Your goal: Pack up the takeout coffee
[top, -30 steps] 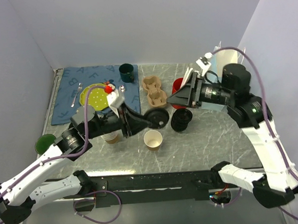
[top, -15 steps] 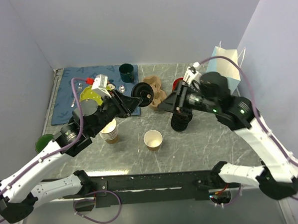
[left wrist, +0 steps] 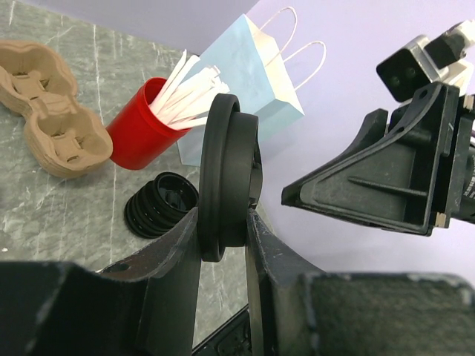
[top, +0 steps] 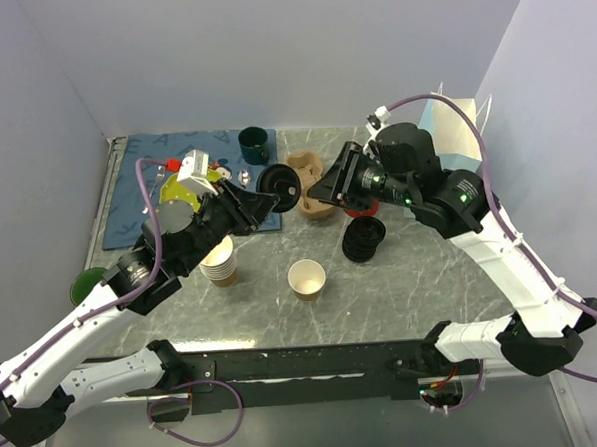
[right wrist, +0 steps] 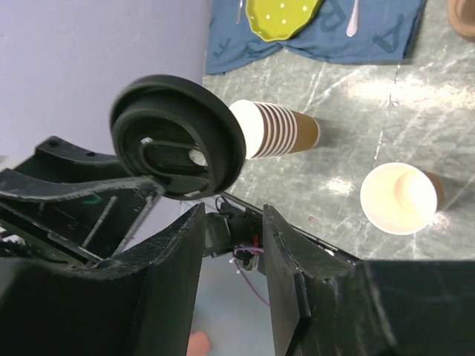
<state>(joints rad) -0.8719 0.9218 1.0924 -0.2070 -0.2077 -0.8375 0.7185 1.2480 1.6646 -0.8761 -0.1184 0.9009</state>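
The left tool (left wrist: 223, 241) is clenched on the round black lid (left wrist: 226, 163) of the takeout coffee, one finger pressed on each face, so the lid stands on edge between them. No cup is on the lid. It is held in the air, off the counter (top: 422, 277), just beside the brown pulp cup carrier (top: 301, 168) on the side toward the blue mat (top: 146, 176).

The right tool (right wrist: 234, 215) hovers over the carrier's other side, toward the red cup of white sticks (left wrist: 141, 133). Its jaws are partly apart with nothing between them. Its tips point at the lid's top face and sip hole. The left wrist view shows a strip of wall between lid and tool, so they are close but not touching.

On the counter, a lone paper cup (top: 306, 279) stands upright and lidless, its white inside showing, well in front of the carrier toward the arm bases. A stack of nested paper cups (top: 220, 263) sits in front of the carrier on the mat side, under the left arm. A stack of black lids (top: 362, 238) lies near the carrier's front corner, just in front of the red cup. A light blue paper bag (left wrist: 245, 81) stands behind the red cup. A dark green mug (top: 253, 144) is behind the carrier at the mat's edge.
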